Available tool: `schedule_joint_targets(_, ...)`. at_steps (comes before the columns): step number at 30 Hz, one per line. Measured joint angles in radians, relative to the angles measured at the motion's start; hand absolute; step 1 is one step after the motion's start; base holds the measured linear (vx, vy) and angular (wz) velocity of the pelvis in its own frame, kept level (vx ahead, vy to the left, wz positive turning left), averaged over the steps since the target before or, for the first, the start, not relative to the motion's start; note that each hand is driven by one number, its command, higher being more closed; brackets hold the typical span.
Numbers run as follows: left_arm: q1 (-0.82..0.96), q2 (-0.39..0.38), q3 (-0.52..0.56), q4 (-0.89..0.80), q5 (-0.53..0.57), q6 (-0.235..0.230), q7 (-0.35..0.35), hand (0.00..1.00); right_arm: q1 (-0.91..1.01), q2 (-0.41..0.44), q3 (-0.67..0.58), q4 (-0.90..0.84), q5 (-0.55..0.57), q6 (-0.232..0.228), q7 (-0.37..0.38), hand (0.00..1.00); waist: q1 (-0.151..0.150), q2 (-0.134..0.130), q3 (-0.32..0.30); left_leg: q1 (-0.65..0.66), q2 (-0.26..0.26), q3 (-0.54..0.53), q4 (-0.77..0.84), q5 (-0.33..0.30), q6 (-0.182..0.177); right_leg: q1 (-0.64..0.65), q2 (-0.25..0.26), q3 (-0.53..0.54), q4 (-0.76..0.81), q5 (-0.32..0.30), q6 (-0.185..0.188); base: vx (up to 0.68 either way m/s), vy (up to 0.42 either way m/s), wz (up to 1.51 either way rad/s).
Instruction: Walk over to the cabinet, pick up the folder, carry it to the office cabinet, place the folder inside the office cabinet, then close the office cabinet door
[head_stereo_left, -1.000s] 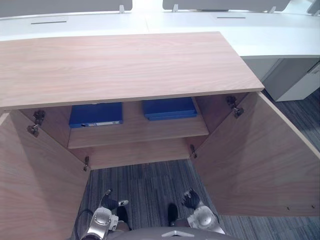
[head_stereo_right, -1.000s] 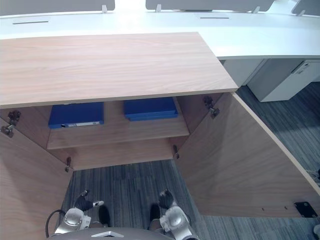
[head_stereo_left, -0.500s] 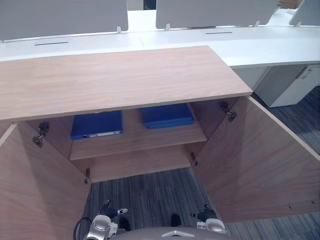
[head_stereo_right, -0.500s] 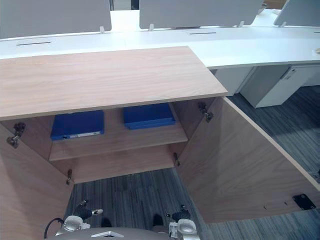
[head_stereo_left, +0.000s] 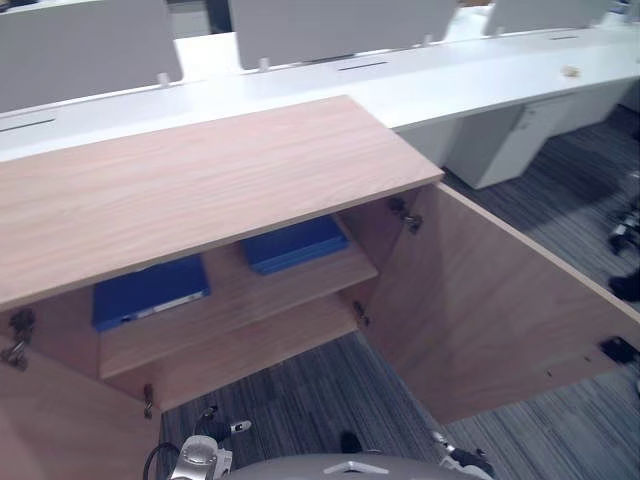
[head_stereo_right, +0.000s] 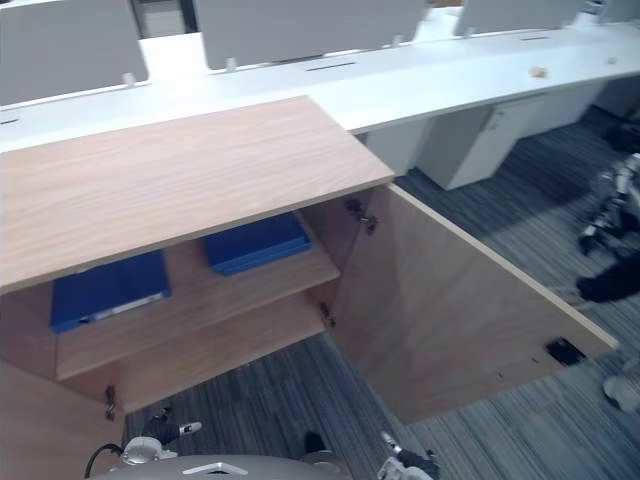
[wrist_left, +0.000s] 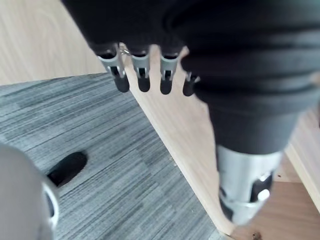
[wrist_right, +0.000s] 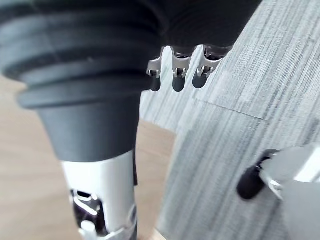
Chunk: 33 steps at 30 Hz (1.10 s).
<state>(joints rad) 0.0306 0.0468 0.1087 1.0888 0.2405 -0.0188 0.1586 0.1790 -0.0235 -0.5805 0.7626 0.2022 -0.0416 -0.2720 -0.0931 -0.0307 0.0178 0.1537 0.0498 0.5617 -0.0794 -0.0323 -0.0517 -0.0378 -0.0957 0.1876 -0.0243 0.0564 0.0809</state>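
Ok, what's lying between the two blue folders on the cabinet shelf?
Nothing: in the left eye view, just a bare strip of the wooden shelf separates the left blue folder from the right blue folder; they lie apart.

We see the cabinet (head_stereo_left: 200, 190) in pale wood w/ fine grain, the same on top, doors & shelf. On the shelf, the left folder (head_stereo_left: 148, 292) is deep blue w/ a white strip along its edge; the right folder (head_stereo_left: 295, 243) is plain deep blue. The carpet (head_stereo_left: 310, 400) is grey w/ thin dark & light streaks. The desk (head_stereo_left: 470, 75) is white, its partition panels (head_stereo_left: 330, 25) light grey. The left hand (wrist_left: 142, 75) & right hand (wrist_right: 175, 75) have silver fingers, dark tips & black ribbed covers.
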Motion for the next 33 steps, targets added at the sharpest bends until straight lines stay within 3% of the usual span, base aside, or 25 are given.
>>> schedule_joint_targets(5, -0.013, -0.048, 0.058, -0.022, 0.001, 0.0, -0.002, 0.0, 0.014, 0.005, -0.074, -0.272, 0.039, -0.029, -0.044, 0.0, -0.039, 0.017, -0.009, 0.026, 0.01, 0.129, 0.0, -0.03, -0.018, -0.06, 0.032, 0.084, 0.039, -0.007, -0.009, 0.02, -0.043, -0.74)
schedule_joint_targets(8, -0.019, -0.088, 0.09, -0.049, 0.001, 0.0, -0.02, 0.0, -0.001, 0.005, -0.115, -0.391, 0.041, -0.047, -0.072, 0.0, -0.055, 0.033, -0.011, 0.043, 0.02, 0.185, 0.0, -0.034, -0.022, -0.072, 0.053, 0.116, 0.048, 0.002, 0.005, 0.07, -0.08, -0.58)
schedule_joint_targets(13, -0.047, -0.125, 0.102, -0.07, 0.01, -0.003, -0.037, 0.0, -0.076, -0.033, -0.13, -0.51, 0.047, -0.072, -0.082, 0.0, -0.08, 0.057, 0.001, 0.055, 0.035, 0.239, 0.0, -0.041, -0.032, -0.09, 0.081, 0.144, 0.056, 0.003, 0.006, 0.05, -0.069, -0.34)
schedule_joint_targets(18, -0.047, -0.126, 0.091, -0.088, 0.032, -0.004, -0.046, 0.0, -0.157, -0.162, -0.079, -0.515, 0.048, -0.102, -0.044, 0.0, -0.086, 0.089, 0.022, 0.054, 0.038, 0.265, 0.001, -0.047, -0.041, -0.106, 0.096, 0.168, 0.058, 0.002, 0.008, 0.0, -0.074, -0.18)
schedule_joint_targets(24, -0.039, -0.116, -0.001, -0.087, 0.039, -0.023, -0.079, 0.0, -0.246, -0.339, 0.106, -0.501, 0.047, -0.111, 0.061, 0.0, -0.09, 0.114, 0.032, 0.032, 0.037, 0.29, 0.001, -0.049, -0.045, -0.138, 0.103, 0.193, 0.05, 0.01, 0.027, 0.0, -0.073, -0.13)
schedule_joint_targets(28, -0.025, -0.093, -0.077, -0.086, 0.039, -0.04, -0.081, 0.0, -0.289, -0.424, 0.204, -0.412, 0.034, -0.112, 0.119, 0.0, -0.088, 0.11, 0.037, 0.017, 0.046, 0.284, 0.044, -0.069, -0.046, -0.137, 0.103, 0.19, 0.049, 0.01, 0.027, 0.0, -0.08, 0.01)
schedule_joint_targets(33, 0.003, -0.032, -0.139, -0.085, 0.039, -0.046, -0.08, 0.0, -0.326, -0.488, 0.297, -0.328, 0.026, -0.112, 0.139, 0.0, -0.089, 0.112, 0.038, -0.003, 0.046, 0.231, 0.08, -0.093, -0.04, -0.14, 0.092, 0.185, 0.044, 0.011, 0.028, -0.03, -0.086, 0.04)
